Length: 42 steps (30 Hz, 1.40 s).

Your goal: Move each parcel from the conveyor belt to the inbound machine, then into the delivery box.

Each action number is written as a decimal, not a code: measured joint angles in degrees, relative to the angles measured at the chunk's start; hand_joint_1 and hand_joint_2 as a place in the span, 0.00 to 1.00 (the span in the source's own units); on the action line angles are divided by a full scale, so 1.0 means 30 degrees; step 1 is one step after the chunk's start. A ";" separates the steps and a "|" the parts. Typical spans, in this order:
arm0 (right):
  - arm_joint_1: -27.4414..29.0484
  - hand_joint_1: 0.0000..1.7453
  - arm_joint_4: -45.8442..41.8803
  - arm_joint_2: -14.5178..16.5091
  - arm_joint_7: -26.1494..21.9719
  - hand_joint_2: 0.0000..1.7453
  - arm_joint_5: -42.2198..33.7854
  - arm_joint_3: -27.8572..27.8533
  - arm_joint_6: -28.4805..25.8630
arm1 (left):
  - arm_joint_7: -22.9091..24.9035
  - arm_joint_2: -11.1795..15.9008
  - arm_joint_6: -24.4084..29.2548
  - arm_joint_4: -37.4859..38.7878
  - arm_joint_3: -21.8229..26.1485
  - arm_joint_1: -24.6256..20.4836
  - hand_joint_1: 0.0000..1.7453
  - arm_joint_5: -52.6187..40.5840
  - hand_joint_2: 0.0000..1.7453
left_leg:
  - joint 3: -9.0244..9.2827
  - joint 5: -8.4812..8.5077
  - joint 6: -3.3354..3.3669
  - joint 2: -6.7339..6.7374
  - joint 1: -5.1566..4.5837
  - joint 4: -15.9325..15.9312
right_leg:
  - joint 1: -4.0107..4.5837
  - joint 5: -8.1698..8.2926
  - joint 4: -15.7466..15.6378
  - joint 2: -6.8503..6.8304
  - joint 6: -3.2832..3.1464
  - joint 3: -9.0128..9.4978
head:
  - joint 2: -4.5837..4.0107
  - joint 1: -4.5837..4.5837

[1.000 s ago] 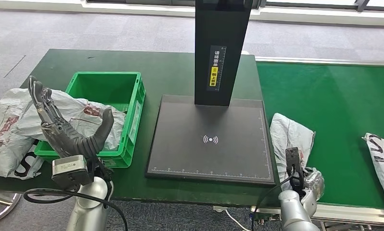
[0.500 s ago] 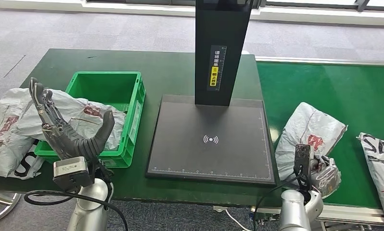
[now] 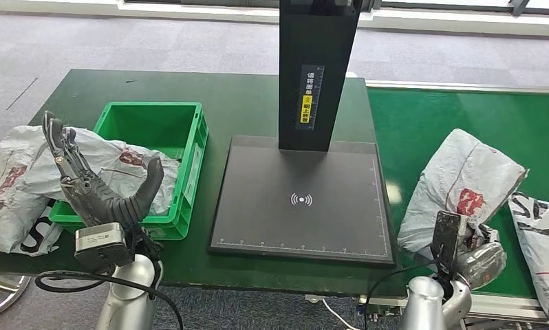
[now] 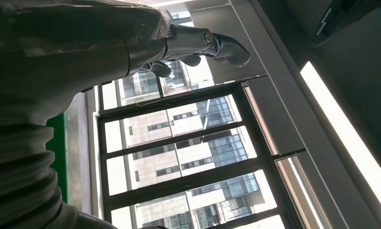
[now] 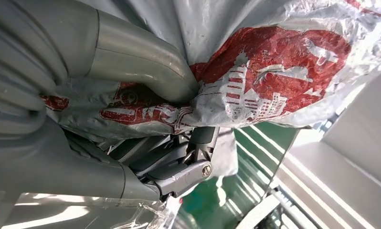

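A: Surface, room?
B: Dark green table w/ green conveyor belt adjoining, grey carpet.
A: Counts?
B: Four grey plastic parcels, maybe. Right hand is gripping crumpled grey red-printed parcel over belt; left hand is hovering, fingers spread, holding nothing.

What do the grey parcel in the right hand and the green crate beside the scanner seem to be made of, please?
The grey parcel with red print, held by the right hand, looks like thin glossy plastic film: it crinkles and shines. The green open-topped crate looks like rigid moulded plastic, with ribbed walls and a slight sheen.
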 joint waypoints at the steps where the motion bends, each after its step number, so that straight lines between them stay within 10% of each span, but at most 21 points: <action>1: 0.0499 1.00 -0.0973 0.0104 0.0550 1.00 -0.0063 0.0734 -0.0002 | 0.0000 0.0000 0.0000 0.0024 0.0002 -0.0008 0.00 0.0035 1.00 | -0.0004 -0.0003 -0.0003 0.0007 -0.0001 -0.0001 | -0.0001 -0.0005 0.0002 0.0006 -0.0004 -0.0007 | 0.0000 0.0000; 16: 0.1433 1.00 -0.3096 -0.0044 0.1220 1.00 0.0331 1.0608 0.5970 | 0.0015 0.0233 0.0000 -0.0167 0.0002 0.0165 0.00 0.0344 1.00 | 0.0003 -0.0012 -0.0040 0.0053 0.0024 -0.0003 | 0.0020 -0.0007 0.0030 0.0055 -0.0061 -0.0027 | 0.0000 0.0002; 42: 0.1077 1.00 0.0506 -0.0186 0.1120 1.00 0.0128 1.3159 0.7557 | 0.0015 0.0299 0.0000 -0.0823 0.0031 0.0909 0.00 0.0025 1.00 | -0.0003 -0.0031 -0.0050 0.0052 0.0022 -0.0004 | 0.0018 -0.0028 0.0029 0.0058 -0.0061 -0.0030 | 0.0000 0.0007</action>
